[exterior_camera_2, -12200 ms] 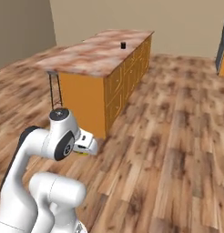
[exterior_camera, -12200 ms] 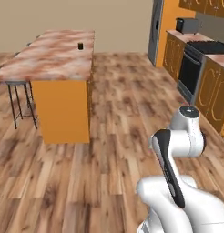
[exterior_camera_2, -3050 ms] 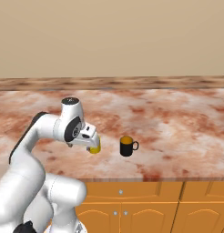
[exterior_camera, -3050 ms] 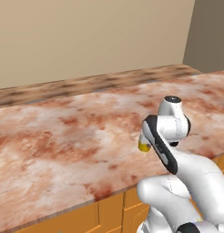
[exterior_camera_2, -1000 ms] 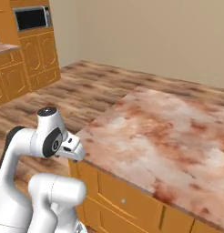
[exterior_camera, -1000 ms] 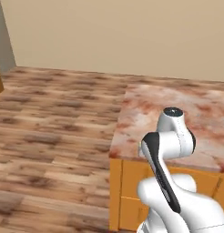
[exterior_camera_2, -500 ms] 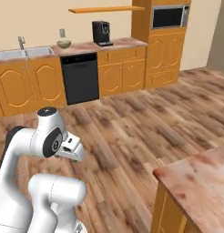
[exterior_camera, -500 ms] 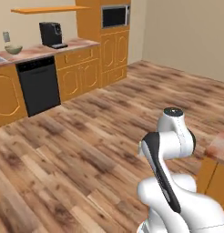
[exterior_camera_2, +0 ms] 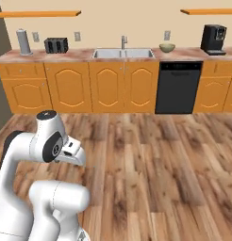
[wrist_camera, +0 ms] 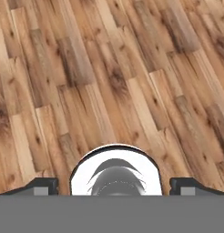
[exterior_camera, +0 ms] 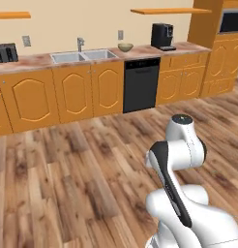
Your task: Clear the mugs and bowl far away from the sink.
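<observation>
a white robot arm is seen folded close to its base above a wooden plank floor (wrist_camera: 109,68). the gripper (wrist_camera: 114,184) is pointed down at the floor, its two dark fingertips (wrist_camera: 38,185) spread wide apart with nothing held between them. far ahead of the hand, across the open floor, a run of orange cabinets (exterior_camera_2: 108,84) is set against the wall. the pale double sink (exterior_camera_2: 123,53) with its grey faucet (exterior_camera_2: 123,42) is sunk into the countertop there. the olive bowl (exterior_camera_2: 167,47) is placed on the counter just beside the sink, above a black dishwasher (exterior_camera_2: 178,87), well away from the hand. a black coffee machine (exterior_camera_2: 213,39) and a toaster (exterior_camera_2: 56,45) are also seen on the counter.
</observation>
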Robot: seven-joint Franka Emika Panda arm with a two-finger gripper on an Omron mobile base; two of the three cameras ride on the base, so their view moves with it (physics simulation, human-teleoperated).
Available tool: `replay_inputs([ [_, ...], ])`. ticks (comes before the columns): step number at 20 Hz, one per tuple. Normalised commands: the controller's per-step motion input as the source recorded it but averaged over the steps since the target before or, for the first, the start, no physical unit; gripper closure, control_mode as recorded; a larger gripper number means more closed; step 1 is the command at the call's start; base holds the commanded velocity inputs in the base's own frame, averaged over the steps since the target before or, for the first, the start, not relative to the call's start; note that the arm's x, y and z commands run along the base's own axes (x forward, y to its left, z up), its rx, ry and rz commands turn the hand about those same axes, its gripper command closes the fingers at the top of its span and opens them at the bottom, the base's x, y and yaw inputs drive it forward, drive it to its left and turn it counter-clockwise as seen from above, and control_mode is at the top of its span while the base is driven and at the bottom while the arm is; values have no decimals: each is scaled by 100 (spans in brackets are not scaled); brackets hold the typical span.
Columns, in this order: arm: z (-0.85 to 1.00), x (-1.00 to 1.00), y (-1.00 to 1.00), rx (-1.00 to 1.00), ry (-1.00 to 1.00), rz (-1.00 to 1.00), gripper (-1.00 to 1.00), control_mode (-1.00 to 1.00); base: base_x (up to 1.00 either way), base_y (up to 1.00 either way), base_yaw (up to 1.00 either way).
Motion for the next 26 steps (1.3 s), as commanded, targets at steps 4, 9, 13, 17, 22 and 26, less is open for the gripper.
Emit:
replay_inputs([
  [4,0,0,0,0,0,0,-100,100,99,13,23],
  [9,0,0,0,0,0,0,-100,100,100,0,3],
  [13,0,0,0,0,0,0,-100,100,100,0,0],
  [17,0,0,0,0,0,0,-100,100,100,-13,0],
  [22,0,0,0,0,0,0,-100,100,100,-43,-2],
  [26,0,0,0,0,0,0,-100,100,100,-62,-13],
])
